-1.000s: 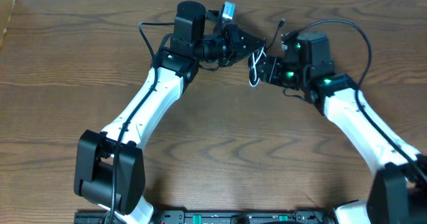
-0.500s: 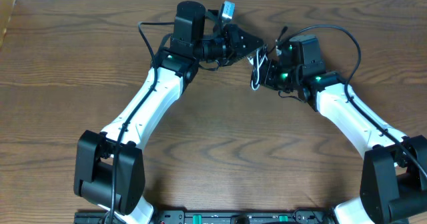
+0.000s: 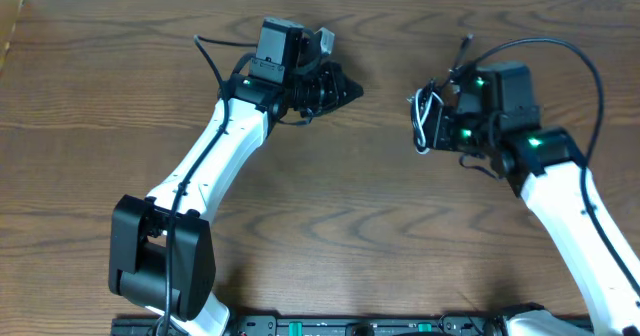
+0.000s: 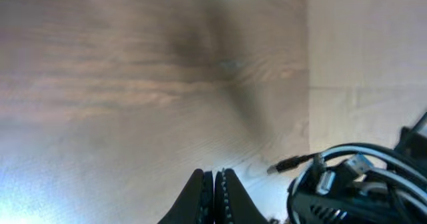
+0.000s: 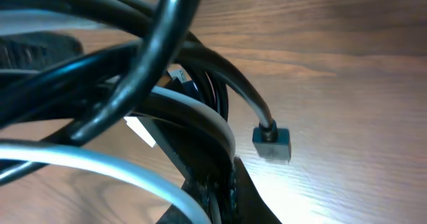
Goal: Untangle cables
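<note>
Both cables [image 3: 418, 126] sit looped in the clamped right gripper [image 5: 217, 191] (left gripper [image 4: 215, 184] pinched shut on nothing); lacking a second hold, pulling may just drag the bundle.

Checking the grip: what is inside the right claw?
The cables, white and black loops, run into the shut right claw; the loops cover the pinch point itself.

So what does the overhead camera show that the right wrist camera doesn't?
Only overhead: most of both arms, the left arm with its jaws shut and empty, off to one side. Only right wrist: a squared black plug end up close. Both: the white and black cables held in the jaws of the right arm, over the wooden table.
</note>
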`<state>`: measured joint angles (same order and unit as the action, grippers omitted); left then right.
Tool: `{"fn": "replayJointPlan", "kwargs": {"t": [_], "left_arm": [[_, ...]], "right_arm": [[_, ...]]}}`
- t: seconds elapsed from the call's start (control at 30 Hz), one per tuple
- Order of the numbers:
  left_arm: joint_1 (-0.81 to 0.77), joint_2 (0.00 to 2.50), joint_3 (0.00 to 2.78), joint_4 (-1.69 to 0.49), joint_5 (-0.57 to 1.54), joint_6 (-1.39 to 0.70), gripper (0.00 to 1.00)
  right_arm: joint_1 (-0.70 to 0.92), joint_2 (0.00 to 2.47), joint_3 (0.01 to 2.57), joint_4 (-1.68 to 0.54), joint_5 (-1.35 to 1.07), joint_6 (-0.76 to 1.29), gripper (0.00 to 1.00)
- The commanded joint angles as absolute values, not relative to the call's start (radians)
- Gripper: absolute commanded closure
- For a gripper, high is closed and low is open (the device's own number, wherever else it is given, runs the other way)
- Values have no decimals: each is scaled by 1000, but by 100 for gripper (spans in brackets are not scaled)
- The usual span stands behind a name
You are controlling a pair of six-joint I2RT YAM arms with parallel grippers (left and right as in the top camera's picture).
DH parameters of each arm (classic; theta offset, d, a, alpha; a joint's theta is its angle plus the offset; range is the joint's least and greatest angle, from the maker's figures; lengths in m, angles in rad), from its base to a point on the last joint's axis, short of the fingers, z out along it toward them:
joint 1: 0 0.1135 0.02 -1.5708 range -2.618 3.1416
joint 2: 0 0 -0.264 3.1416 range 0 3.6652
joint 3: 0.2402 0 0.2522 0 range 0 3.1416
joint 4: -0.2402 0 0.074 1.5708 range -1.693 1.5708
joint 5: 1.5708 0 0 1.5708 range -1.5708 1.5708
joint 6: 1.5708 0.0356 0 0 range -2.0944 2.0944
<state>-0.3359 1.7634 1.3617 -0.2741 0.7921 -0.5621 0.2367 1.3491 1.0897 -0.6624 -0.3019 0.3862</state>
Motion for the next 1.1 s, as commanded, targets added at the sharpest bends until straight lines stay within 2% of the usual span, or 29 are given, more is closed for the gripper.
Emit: {"fn": "replayJointPlan", "kwargs": {"t": [0.0, 0.1, 0.13, 0.23, 0.33, 0.43, 0.67, 0.8, 1.07], "left_arm": [[-336, 1758, 1378, -176, 1024, -403, 85], [-339, 1758, 1378, -88, 1154, -397, 83], [-340, 1758, 1378, -84, 1169, -396, 78], [-344, 1759, 1378, -123, 1169, -389, 68], [-354, 1761, 1378, -208, 1151, -338, 67], [-372, 1762, 1378, -275, 1102, -328, 57], [-398, 1762, 1378, -256, 1095, -326, 35], [-400, 1762, 1378, -257, 1095, -326, 31], [-406, 1791, 1378, -284, 1079, -326, 32]], "right_arm": [[237, 1371, 1098, -708, -229, 309, 99], [238, 1392, 1098, -725, -205, 303, 99], [238, 1398, 1098, -724, -203, 295, 99], [240, 1415, 1099, -726, -200, 281, 99], [246, 1422, 1098, -723, -192, 279, 99], [254, 1426, 1098, -723, -184, 279, 99], [283, 1457, 1098, -743, -136, 280, 99], [292, 1486, 1099, -743, -133, 280, 99], [294, 1514, 1099, -733, -160, 295, 99]]}}
